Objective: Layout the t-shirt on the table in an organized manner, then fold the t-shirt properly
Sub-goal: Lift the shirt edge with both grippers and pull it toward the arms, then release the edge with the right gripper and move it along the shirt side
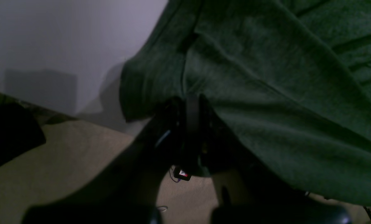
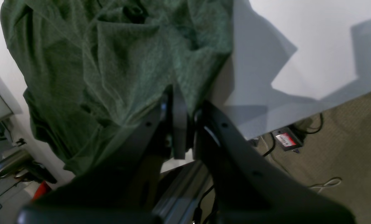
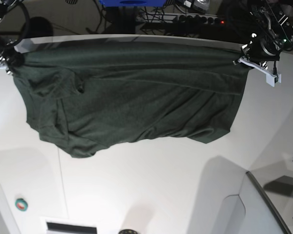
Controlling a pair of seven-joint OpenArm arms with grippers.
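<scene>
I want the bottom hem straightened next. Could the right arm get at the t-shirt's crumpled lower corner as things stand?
Probably not yet: the right gripper is shut on the t-shirt at its top corner, so it must let go first.

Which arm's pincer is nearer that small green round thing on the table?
The right one. The right pincer holds the t-shirt at the far corner on the same side as the green round thing; the left pincer is across the table.

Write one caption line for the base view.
Both arms stretch the plain dark green cotton t-shirt above the glossy white table.
</scene>
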